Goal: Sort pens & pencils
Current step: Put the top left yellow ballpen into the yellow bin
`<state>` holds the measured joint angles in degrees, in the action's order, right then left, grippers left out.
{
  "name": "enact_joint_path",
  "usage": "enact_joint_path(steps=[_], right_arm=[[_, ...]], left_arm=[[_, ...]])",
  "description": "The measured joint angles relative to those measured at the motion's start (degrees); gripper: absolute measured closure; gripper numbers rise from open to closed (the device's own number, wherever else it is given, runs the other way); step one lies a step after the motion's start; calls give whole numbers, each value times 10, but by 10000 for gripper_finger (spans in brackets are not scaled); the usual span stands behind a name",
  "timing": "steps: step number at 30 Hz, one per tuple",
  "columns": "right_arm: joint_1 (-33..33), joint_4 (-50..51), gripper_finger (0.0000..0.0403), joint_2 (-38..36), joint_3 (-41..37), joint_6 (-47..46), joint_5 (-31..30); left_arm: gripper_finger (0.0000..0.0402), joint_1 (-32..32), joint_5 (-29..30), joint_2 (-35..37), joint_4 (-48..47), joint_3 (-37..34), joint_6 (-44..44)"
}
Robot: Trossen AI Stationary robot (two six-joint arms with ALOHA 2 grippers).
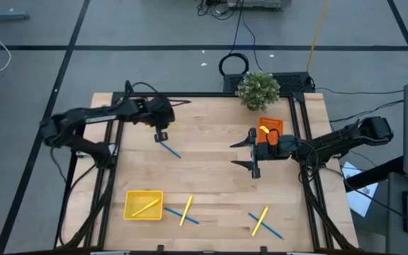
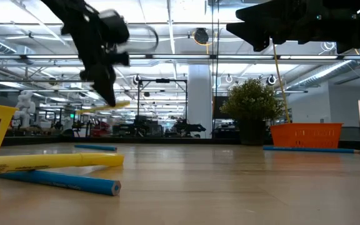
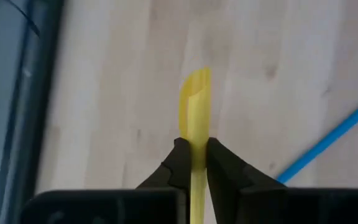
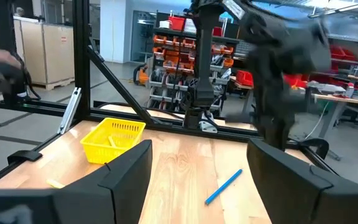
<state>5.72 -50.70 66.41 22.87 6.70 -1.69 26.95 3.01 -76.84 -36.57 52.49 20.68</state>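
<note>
My left gripper (image 1: 161, 134) hangs above the table's far left part, shut on a yellow pencil (image 3: 195, 106). A blue pencil (image 1: 170, 149) lies flat just near of it. Nearer the front edge stands a yellow tray (image 1: 144, 205) with a yellow pencil inside. Beside it a yellow pencil (image 1: 186, 210) lies crossed over a blue one. Another yellow and blue pair (image 1: 262, 222) lies crossed at the near right. My right gripper (image 1: 253, 152) waits open at the right, next to the orange tray (image 1: 270, 127). My left gripper pinches the yellow pencil's shaft (image 3: 196, 149) between its two fingers (image 3: 178, 163). The fingers come from above, slanting down. In the low view the pencil (image 2: 105, 107) hangs about level, clear of the table, and sticks out on both sides of the fingers.
A potted plant (image 1: 258, 90) stands at the far edge behind the orange tray. A dark frame (image 1: 112, 152) runs along the table's left and right sides. Bare wood lies in the table's middle between the two arms.
</note>
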Motion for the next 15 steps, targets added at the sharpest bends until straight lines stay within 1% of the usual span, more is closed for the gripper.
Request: enact_joint_path(steps=[4, 8, 11, 15], right_arm=[[0, 0, 151, 0, 0, 0, 0], [0, 0, 151, 0, 0, 0, 0], [0, 0, 151, 0, 0, 0, 0], [0, 0, 151, 0, 0, 0, 0]], left_arm=[[374, -39, -6, 83, 18, 0, -65], [375, -105, -15, 137, 65, 1, -122], [379, -167, -9, 152, 139, -5, -161], [380, -243, 3, 155, 292, -55, -190]])
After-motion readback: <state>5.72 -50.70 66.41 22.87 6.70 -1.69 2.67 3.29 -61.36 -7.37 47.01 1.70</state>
